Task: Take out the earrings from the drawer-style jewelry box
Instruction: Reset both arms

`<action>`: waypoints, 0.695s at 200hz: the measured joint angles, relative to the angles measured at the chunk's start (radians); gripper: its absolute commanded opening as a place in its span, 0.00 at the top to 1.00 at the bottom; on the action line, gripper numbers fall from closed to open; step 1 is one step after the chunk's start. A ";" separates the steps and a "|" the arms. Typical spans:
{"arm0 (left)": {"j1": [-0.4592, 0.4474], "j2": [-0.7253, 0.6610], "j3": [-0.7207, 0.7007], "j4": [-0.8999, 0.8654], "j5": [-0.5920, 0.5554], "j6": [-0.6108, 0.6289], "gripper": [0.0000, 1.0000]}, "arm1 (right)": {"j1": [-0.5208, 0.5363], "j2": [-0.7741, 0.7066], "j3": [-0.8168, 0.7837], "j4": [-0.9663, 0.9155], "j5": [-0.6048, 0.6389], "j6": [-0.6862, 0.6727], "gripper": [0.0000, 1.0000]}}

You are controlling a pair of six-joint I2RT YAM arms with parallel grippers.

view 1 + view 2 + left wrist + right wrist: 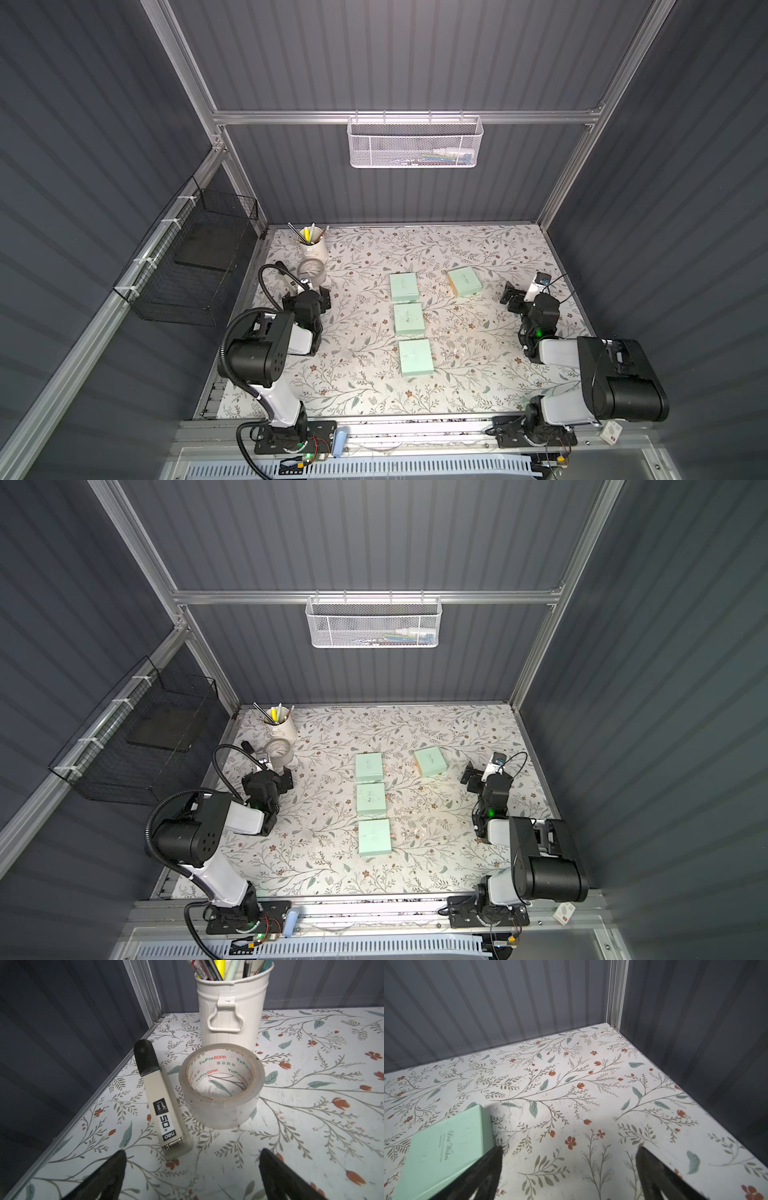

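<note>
Floral paper covers your table, boxed in by grey ribbed walls on the far side and both flanks, with a metal rail along the near edge. Down the middle runs a column of three shut mint boxes, nearly edge to edge: the far box, the middle box and the near box. A lone box, also shut, sits slightly turned and apart to their right, showing a tan edge on its left side. You cannot make out the earrings, nor tell which box holds them.

Your left gripper is spread wide over bare paper. It faces the stapler, the tape roll and the pen cup, which crowd the far left corner. Your right gripper is likewise spread wide and empty, near the lone box's corner; both top views show a gap between them. Open paper lies on both sides of the column and across the far right corner.
</note>
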 measured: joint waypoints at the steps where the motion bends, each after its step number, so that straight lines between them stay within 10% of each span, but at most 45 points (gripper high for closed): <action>1: 0.000 0.000 0.000 0.000 0.000 0.000 0.00 | 0.000 0.000 0.000 0.000 0.000 0.000 0.01; 139: 0.000 0.000 0.000 -0.023 0.000 -0.003 0.00 | 0.000 0.000 0.000 0.030 -0.002 -0.003 0.01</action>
